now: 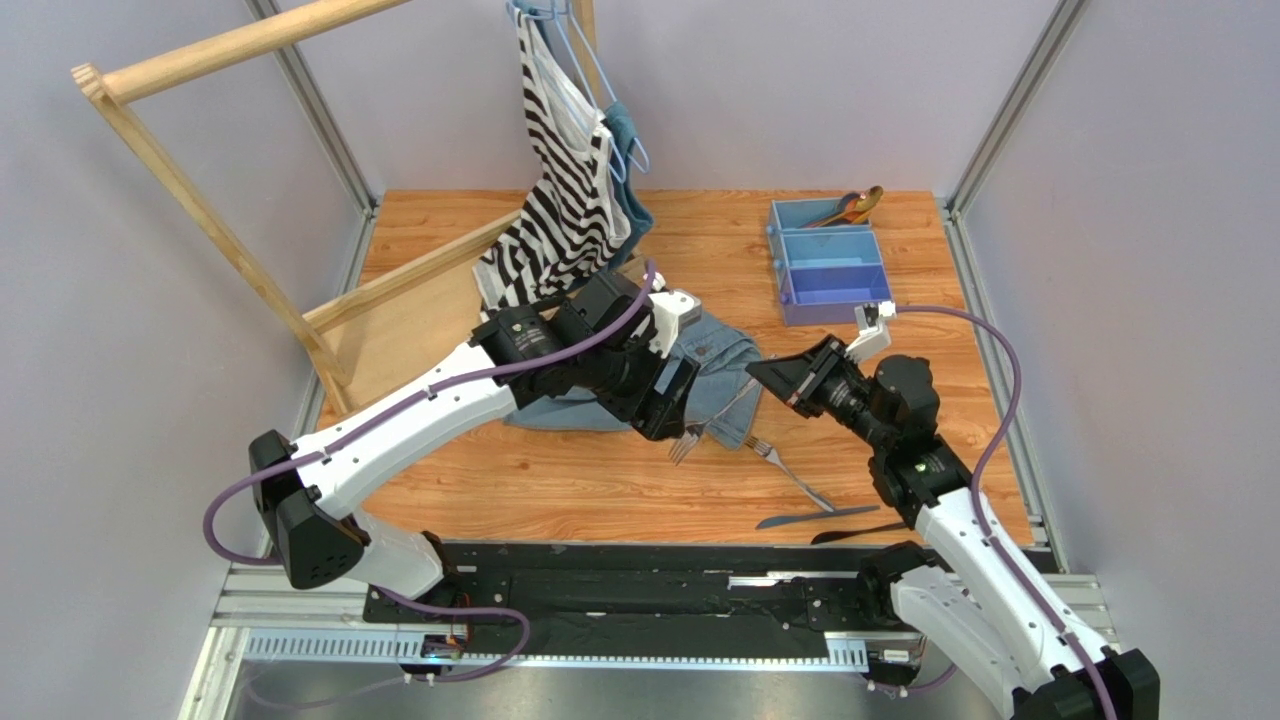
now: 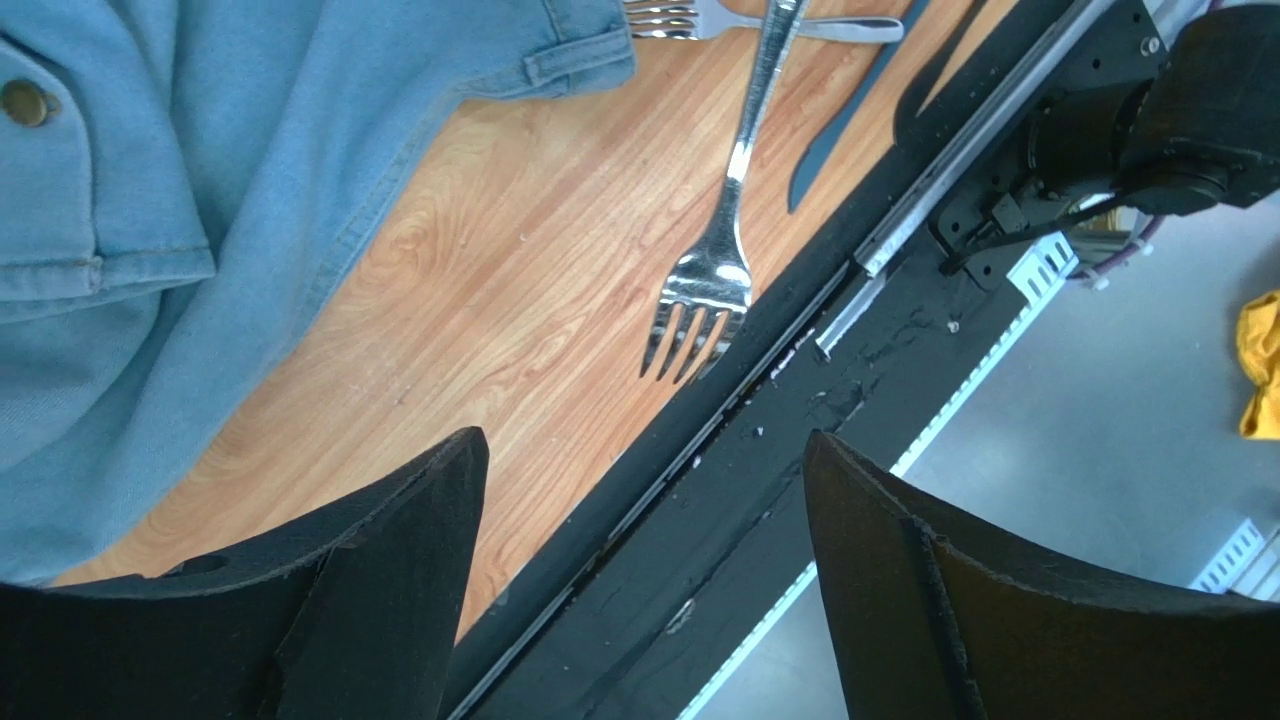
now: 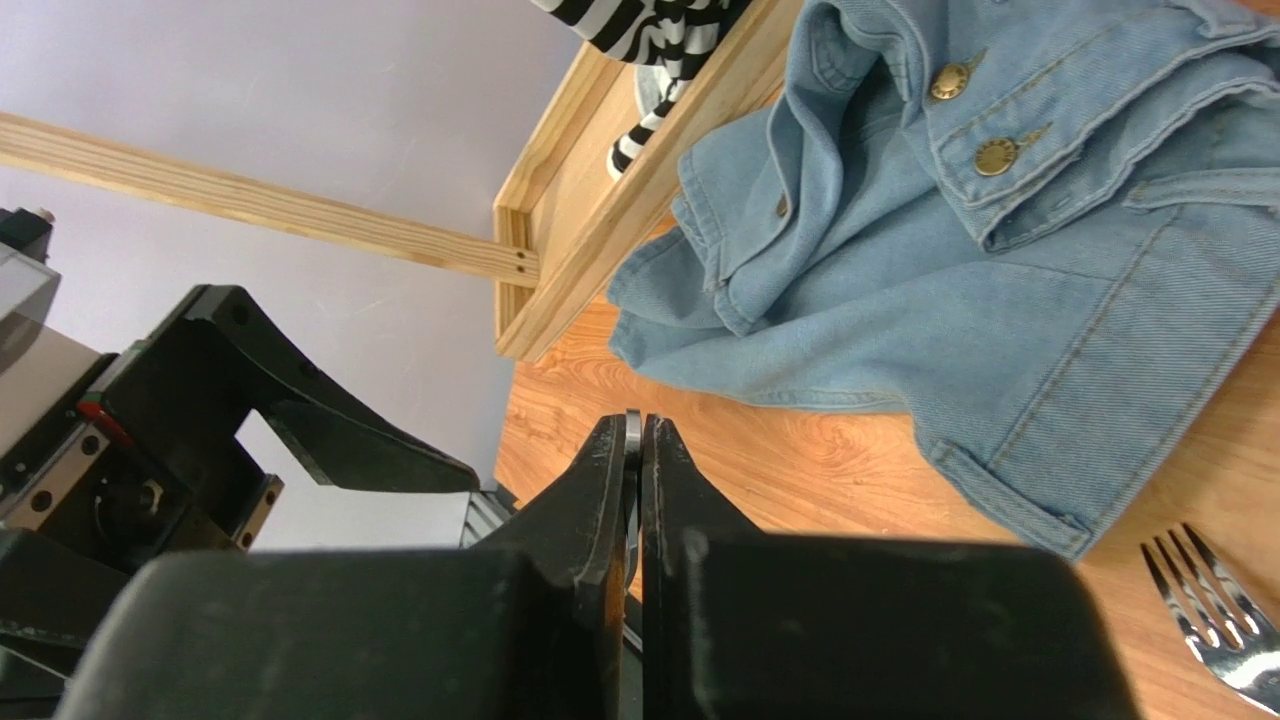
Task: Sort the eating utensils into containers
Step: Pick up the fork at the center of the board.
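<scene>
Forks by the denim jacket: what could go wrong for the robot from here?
The nearer fork is held in the air by the right gripper, so a nudge from the open left gripper might knock it loose. Its handle only seems to cross a second fork in the left wrist view; the two are apart. The denim jacket lies close and could snag a finger.

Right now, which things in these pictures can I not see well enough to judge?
- Top view: the orange-toned spoons in the light blue three-compartment plastic tray are too small to count.
- Top view: the left arm covers part of the blue denim garment.
- Right wrist view: the silver metal fork is cut off by the corner.
- Right wrist view: only a pale sliver of the held fork shows inside the shut right tool.
</scene>
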Controlling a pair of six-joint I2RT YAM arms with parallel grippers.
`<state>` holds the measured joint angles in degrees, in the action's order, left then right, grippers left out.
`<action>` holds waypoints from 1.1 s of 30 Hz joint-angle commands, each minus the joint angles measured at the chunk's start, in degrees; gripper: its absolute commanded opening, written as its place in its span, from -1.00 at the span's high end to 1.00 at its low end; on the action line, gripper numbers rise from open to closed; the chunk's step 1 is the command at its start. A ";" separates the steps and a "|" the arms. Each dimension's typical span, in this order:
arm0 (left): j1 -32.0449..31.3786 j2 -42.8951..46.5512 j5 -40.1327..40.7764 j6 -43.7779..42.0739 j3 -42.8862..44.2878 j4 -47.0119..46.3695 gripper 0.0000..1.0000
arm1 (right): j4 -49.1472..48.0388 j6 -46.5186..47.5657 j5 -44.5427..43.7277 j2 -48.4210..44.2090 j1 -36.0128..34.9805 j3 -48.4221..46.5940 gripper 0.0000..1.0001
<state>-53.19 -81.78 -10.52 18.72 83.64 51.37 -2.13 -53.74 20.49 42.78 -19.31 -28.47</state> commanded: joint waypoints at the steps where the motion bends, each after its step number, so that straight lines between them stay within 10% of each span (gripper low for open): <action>1: 3.00 2.24 -0.10 0.00 0.31 -1.98 -0.69 | 0.81 2.84 -2.21 -1.30 0.24 -1.24 1.00; 20: 38.67 14.28 -29.37 0.62 -20.26 -12.70 -0.71 | 3.54 5.75 -5.29 -0.69 0.24 -1.06 1.00; 33: 40.97 14.54 -28.41 -2.90 -26.85 -14.99 -0.72 | 9.24 14.44 -11.87 3.96 1.20 -12.38 1.00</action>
<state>-12.62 -68.20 -37.74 17.89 58.85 39.24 6.28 -44.95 12.60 44.31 -19.03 -31.64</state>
